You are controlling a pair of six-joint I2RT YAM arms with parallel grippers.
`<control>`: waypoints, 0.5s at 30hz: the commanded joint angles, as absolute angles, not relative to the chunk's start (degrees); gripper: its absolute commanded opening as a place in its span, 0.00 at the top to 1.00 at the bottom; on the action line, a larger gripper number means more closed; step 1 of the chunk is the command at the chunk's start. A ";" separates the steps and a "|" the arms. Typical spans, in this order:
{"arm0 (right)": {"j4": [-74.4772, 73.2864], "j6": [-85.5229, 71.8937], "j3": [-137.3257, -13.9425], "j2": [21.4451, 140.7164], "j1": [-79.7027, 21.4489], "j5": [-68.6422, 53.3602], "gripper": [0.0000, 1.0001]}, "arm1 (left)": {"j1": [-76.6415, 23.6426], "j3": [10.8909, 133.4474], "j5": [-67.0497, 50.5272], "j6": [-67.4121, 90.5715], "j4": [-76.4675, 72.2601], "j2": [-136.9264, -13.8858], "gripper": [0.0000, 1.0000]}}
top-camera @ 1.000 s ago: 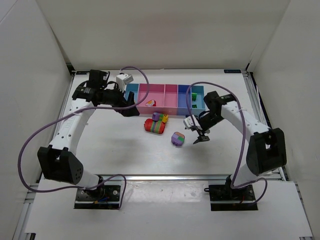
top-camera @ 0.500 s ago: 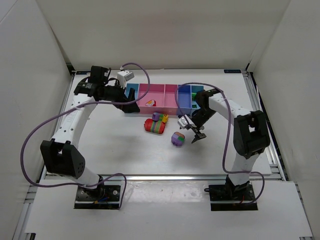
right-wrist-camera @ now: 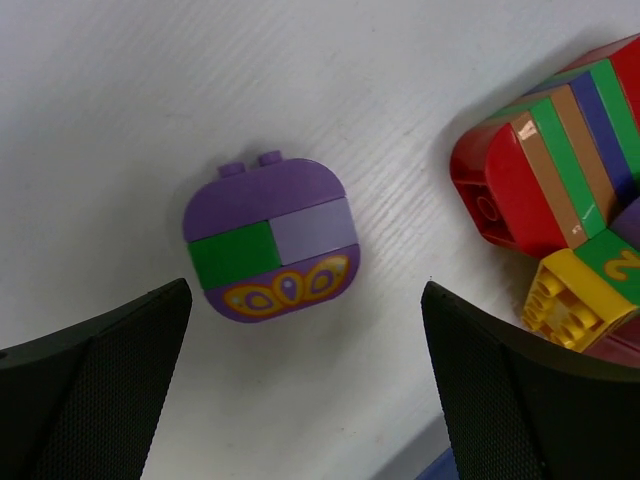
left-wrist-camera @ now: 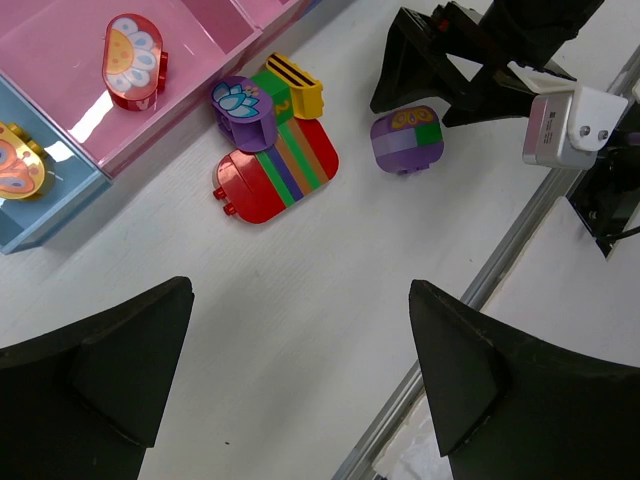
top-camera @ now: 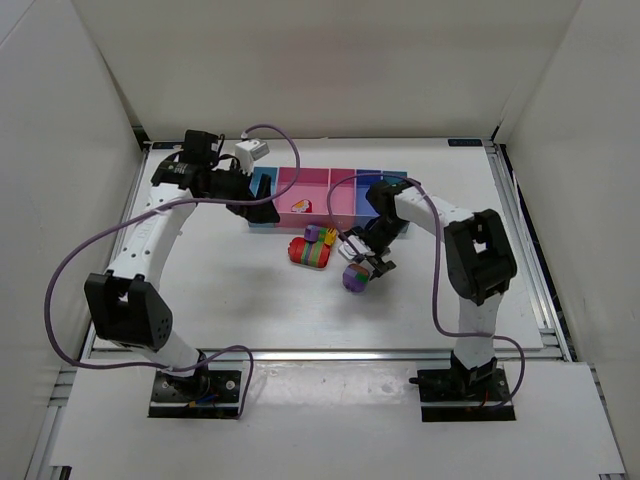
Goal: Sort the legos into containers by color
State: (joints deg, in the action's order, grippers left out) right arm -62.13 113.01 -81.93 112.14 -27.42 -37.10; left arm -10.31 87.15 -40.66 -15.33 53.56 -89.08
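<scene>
Purple plastic is sitting right under the right gripper (top-camera: 364,263): a purple block (right-wrist-camera: 272,240), printed with a yellow butterfly plus one green and one lilac square, is lying flat on the white table (top-camera: 230,290). In the right wrist view it is lying between the two fingers (right-wrist-camera: 90,385) and a little ahead of their tips, so I am judging that the coming move is asking for a short reach forward, then a straight drop. Those fingers are standing wide apart with nothing between them. The block is looking almost as broad as long, so no long axis is deciding the grip. Its two studs are pointing away from the wrist, and its colour bands are running roughly from finger to finger, slightly tilted.

The left gripper (left-wrist-camera: 300,300) is also gaping wide and carrying nothing. It is hanging well apart from the purple block, so the right arm is the nearer one.

Counting outward from the purple block:
- **Just beside it, toward the left arm's side:** three pieces are clustering, a red striped chunk (left-wrist-camera: 275,170), a purple flower piece (left-wrist-camera: 243,105) and a yellow brick (left-wrist-camera: 295,85).
- **Beyond it:** five bins are forming the bin row (top-camera: 343,195), with those directly behind the block partly hidden by the right arm.
- **Inside the row:** one red oval piece (left-wrist-camera: 133,60) is resting in the wide pink bin (left-wrist-camera: 60,50), and one yellow-orange piece (left-wrist-camera: 15,175) in the light blue end bin (left-wrist-camera: 60,190).
</scene>
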 commanded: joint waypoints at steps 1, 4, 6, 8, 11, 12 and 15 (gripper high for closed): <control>-62.05 138.08 -85.25 113.55 -27.95 -36.65 0.01 | -10.37 89.56 -40.17 -15.21 53.61 -88.77 0.01; -63.37 138.51 -86.22 114.70 -28.21 -36.39 0.01 | -9.85 89.74 -40.25 -14.68 53.53 -89.03 0.01; -63.72 139.13 -85.87 115.14 -28.30 -36.04 0.01 | -8.70 90.09 -41.04 -14.15 53.70 -89.47 0.01; -64.42 140.00 -85.69 115.40 -28.21 -35.77 0.01 | -7.39 90.61 -42.36 -13.27 53.61 -90.09 0.01; -64.60 140.53 -84.82 115.31 -28.21 -35.60 0.01 | -6.86 91.14 -42.63 -13.01 53.61 -90.53 0.01; -64.77 140.71 -84.47 115.31 -28.30 -35.60 0.01 | -6.86 91.14 -42.71 -12.92 53.61 -90.61 0.01; -63.90 141.41 -83.59 115.14 -28.21 -35.86 0.01 | -6.86 91.58 -42.63 -12.92 53.61 -91.23 0.01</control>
